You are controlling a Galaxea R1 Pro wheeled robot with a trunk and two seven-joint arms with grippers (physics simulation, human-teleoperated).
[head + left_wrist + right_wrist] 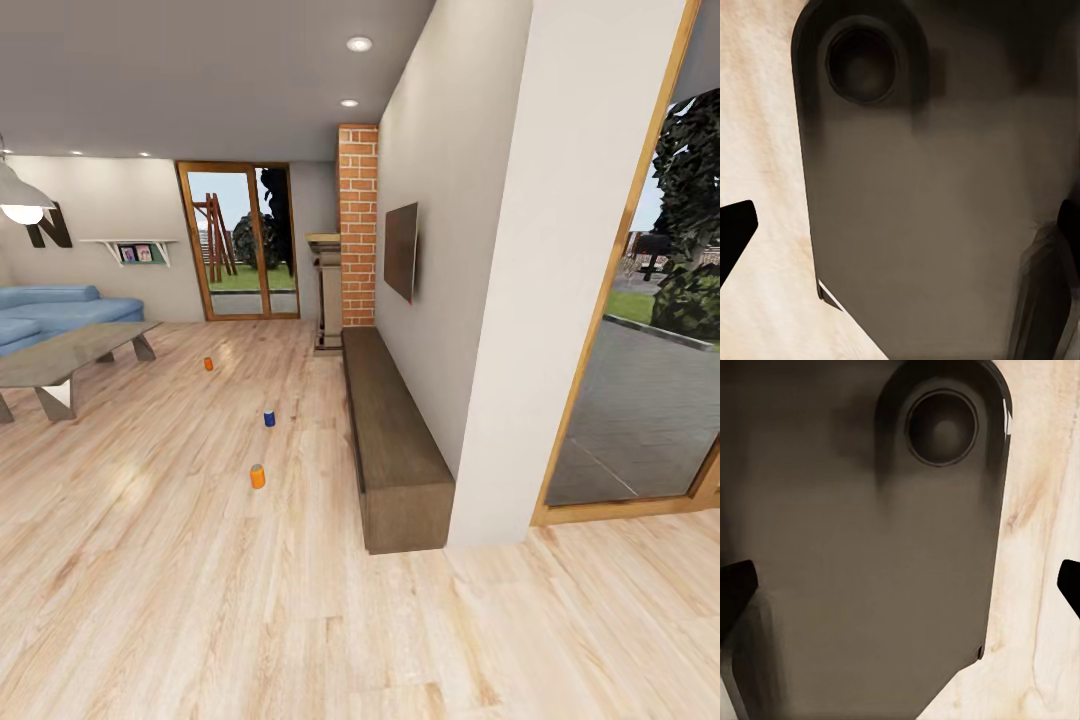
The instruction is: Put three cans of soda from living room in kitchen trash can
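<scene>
wooden living room floor [180, 560] carries three soda cans well apart in a line: an orange can [258, 476] nearest, a blue can [269, 418] behind, another orange can [208, 364] by the coffee table [60, 360]. a dark bench [395, 440] runs along the wall. both wrist views show black fingertips [735, 232] [735, 585] spread wide apart over the robot's dark base.

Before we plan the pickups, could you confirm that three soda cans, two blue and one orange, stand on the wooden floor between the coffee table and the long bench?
Not quite: the head view shows two orange cans and one blue can between them. The rest holds.
</scene>
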